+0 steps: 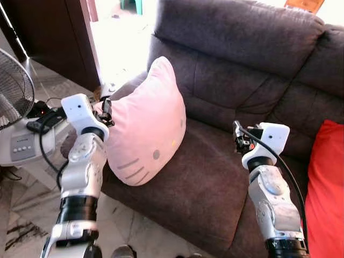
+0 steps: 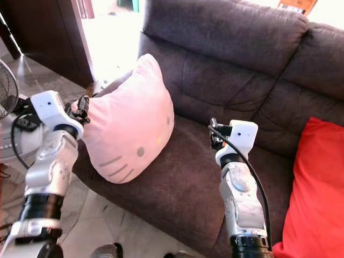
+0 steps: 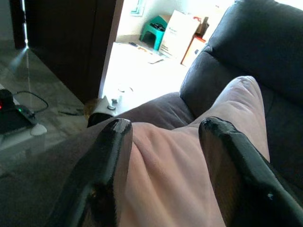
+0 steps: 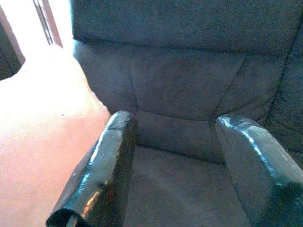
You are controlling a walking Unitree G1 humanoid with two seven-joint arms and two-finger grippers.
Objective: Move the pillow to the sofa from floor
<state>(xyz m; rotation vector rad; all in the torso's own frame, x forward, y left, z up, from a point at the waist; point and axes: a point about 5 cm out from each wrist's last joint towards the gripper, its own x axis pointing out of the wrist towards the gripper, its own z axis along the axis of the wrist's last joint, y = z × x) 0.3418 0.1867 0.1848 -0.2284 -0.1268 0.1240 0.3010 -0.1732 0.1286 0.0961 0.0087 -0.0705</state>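
The pink cat-face pillow [image 1: 148,126] stands tilted on the left end of the dark grey sofa [image 1: 242,70], its lower edge near the seat's front. My left gripper [image 1: 106,110] is at the pillow's left edge. In the left wrist view its fingers [image 3: 106,165] stand apart on either side of a ridge of the pink pillow [image 3: 184,165]. My right gripper [image 1: 239,141] hovers open over the seat, to the right of the pillow and apart from it, with nothing between its fingers [image 4: 102,161].
A red cushion [image 1: 328,188] lies at the sofa's right end. A white standing fan [image 1: 13,102] and a cable stand on the marble floor to my left. A dark wooden door [image 1: 51,37] is behind it, beside a bright doorway.
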